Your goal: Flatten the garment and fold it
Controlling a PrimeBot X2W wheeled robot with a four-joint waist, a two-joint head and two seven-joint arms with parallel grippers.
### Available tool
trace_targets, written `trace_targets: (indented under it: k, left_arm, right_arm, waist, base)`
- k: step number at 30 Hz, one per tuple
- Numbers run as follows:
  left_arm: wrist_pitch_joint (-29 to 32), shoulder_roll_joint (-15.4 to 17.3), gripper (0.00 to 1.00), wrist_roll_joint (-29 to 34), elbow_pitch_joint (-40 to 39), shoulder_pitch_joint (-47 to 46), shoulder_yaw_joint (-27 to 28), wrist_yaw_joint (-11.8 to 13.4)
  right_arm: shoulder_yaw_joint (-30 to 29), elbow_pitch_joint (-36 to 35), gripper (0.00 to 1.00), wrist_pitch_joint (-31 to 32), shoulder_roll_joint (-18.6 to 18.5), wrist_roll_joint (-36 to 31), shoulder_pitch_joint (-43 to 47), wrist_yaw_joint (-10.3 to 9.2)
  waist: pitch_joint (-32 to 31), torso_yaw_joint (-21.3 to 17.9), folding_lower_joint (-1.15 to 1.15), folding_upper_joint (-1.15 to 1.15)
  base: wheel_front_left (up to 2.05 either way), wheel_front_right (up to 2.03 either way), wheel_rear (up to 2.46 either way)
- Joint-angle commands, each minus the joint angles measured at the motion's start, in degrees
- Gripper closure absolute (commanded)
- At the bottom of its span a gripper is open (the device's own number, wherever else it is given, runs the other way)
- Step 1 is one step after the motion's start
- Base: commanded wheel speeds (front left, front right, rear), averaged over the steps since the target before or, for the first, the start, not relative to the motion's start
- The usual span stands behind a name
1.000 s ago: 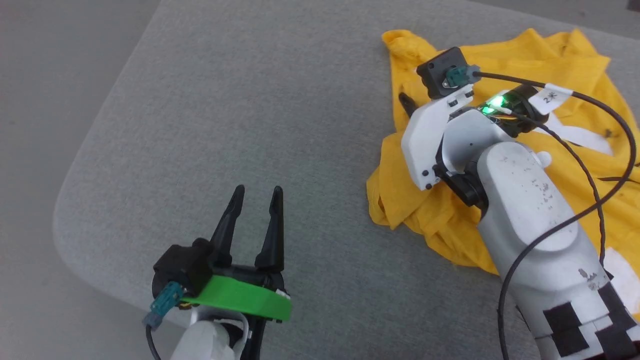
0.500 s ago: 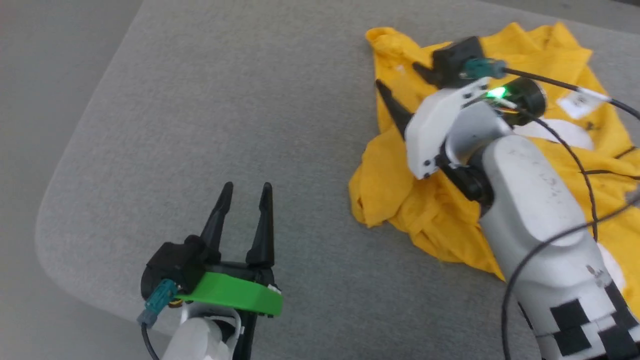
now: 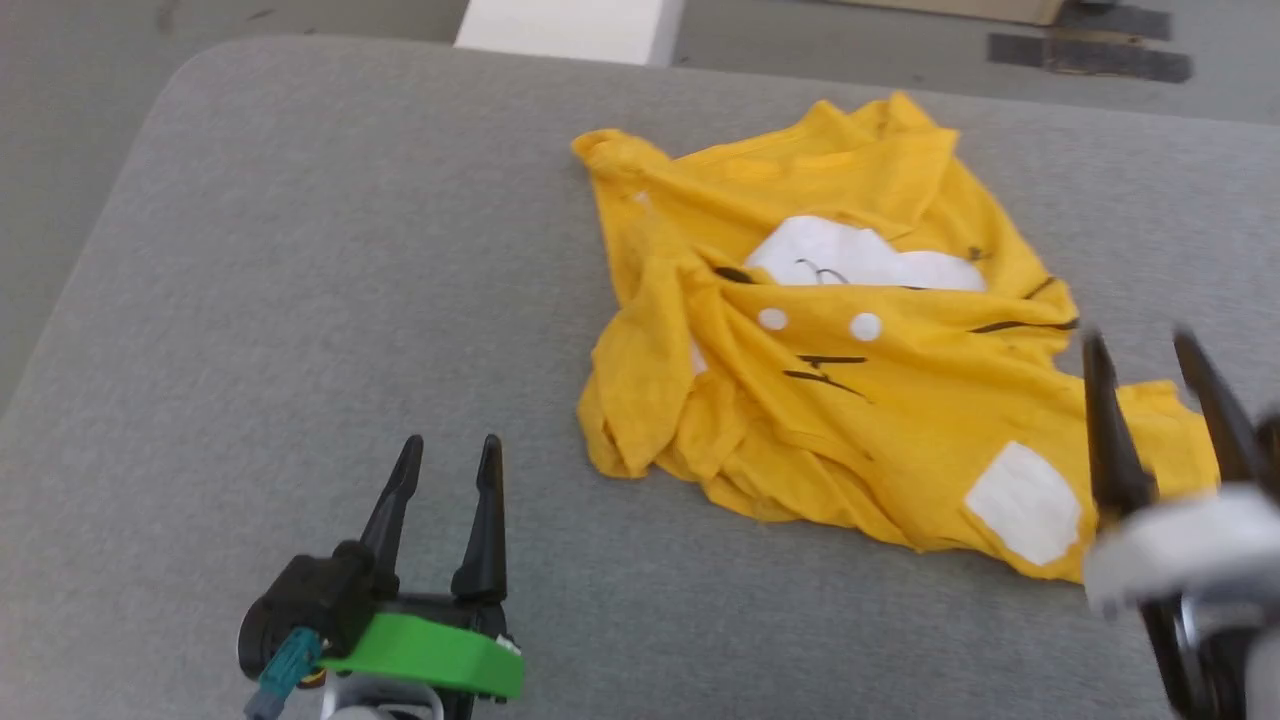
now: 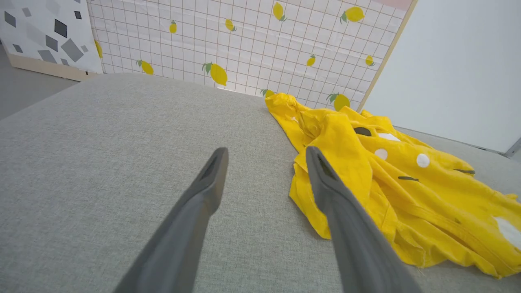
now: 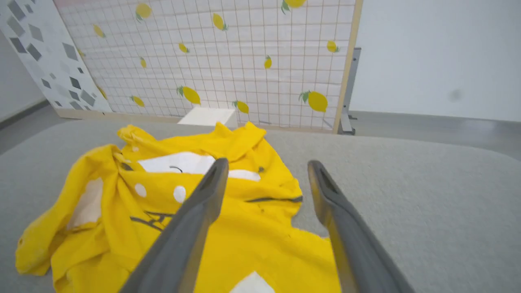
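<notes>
The yellow T-shirt [image 3: 830, 400] lies crumpled, print up, on the grey tabletop [image 3: 300, 250], the right gripper [image 3: 1140, 342] at its near right edge, the left gripper [image 3: 447, 445] well apart, both jaws spread wide and empty.

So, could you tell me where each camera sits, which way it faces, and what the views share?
Head view: on the head, looking forward and down at the garment on the grey table; left hand lower left, right hand lower right, both open.
Left wrist view: along its own fingers, across the table; garment to their right.
Right wrist view: along its own fingers, above the garment.
Shared: both wrist views face the lemon-print panel.
</notes>
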Motion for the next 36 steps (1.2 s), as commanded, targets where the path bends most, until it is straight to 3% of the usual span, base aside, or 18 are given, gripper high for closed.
trace_targets:
  k: [1, 5, 9, 14, 20, 25, 28, 29, 30, 31, 36]
  left_arm:
    - [-0.2, 0.4, 0.0, 0.3, -0.7, 1.1, 0.4, -0.3]
    - [-0.2, 0.5, 0.0, 0.8, -1.8, 3.5, 0.9, -0.6]
    - [-0.2, 0.4, 0.0, 1.3, -1.7, 4.8, 0.4, -0.8]
    - [2.3, 0.9, 0.0, 1.7, -1.4, 2.1, -1.9, -2.0]
    - [11.8, 2.6, 0.0, 1.4, 0.9, -4.9, -7.4, -4.6]
    - [19.8, 3.5, 0.0, 1.8, 8.3, -12.8, -10.6, -5.2]
    - [21.0, 3.3, 0.0, 1.8, 11.2, -14.7, -10.7, -4.8]
    - [21.0, 3.2, 0.36, 1.9, 12.0, -15.2, -10.5, -4.4]
    - [20.6, 3.1, 0.87, 2.0, 12.5, -15.5, -10.3, -4.0]
    - [20.2, 2.9, 1.0, 2.0, 13.1, -15.8, -10.0, -3.4]
    - [17.3, 2.5, 1.0, -0.2, 12.5, -15.7, -7.3, -1.8]
  right_arm:
    - [-0.3, -1.9, 0.0, -1.5, 0.2, 0.4, 3.9, -0.08]
    - [-2.0, -2.9, 0.0, -6.2, 0.2, 5.7, 14.2, -0.08]
    - [-1.6, -1.0, 0.0, -8.9, 0.2, 7.0, 18.4, -0.08]
    - [-1.2, -1.1, 0.0, -9.8, 0.2, 6.2, 16.9, -0.08]
    - [-1.7, -1.9, 0.0, -9.1, 0.2, 5.4, 14.1, -0.08]
    - [-0.9, -1.8, 0.0, -8.5, 0.2, 5.5, 12.5, -0.08]
    - [-0.6, -1.5, 0.0, -8.6, 0.2, 5.6, 11.9, -0.08]
    - [-0.6, -1.4, 0.0, -8.7, 0.2, 5.6, 11.7, -0.08]
    - [-0.6, -1.3, 0.0, -8.8, 0.2, 5.7, 11.5, -0.08]
    - [-0.7, -1.2, 0.0, -8.9, 0.2, 5.6, 11.4, -0.08]
    - [-0.9, -0.7, 0.0, -9.1, 0.2, 5.7, 11.4, -0.08]
  waist:
    - [-2.1, -3.2, 0.0, 0.0]
    - [-2.4, -4.4, 0.0, 0.0]
    - [-2.6, -5.1, 0.0, 0.0]
    - [-1.9, -5.3, 0.0, 0.0]
    - [0.9, -5.1, 0.0, 0.0]
    - [4.3, -5.7, 0.0, 0.0]
    - [5.0, -6.2, 0.0, 0.0]
    - [5.2, -6.4, 0.0, 0.0]
    - [5.2, -6.6, 0.0, 0.0]
    - [5.3, -6.7, 0.0, 0.0]
    - [4.8, -6.8, 0.0, 0.0]
  base:
    - [0.0, 0.0, 0.0]
    - [0.0, 0.0, 0.0]
    - [0.0, 0.0, 0.0]
    - [0.0, 0.0, 0.0]
    - [0.0, 0.0, 0.0]
    - [0.0, 0.0, 0.0]
    - [0.0, 0.0, 0.0]
    - [0.0, 0.0, 0.0]
    - [0.0, 0.0, 0.0]
    - [0.0, 0.0, 0.0]
    - [0.0, 0.0, 0.0]
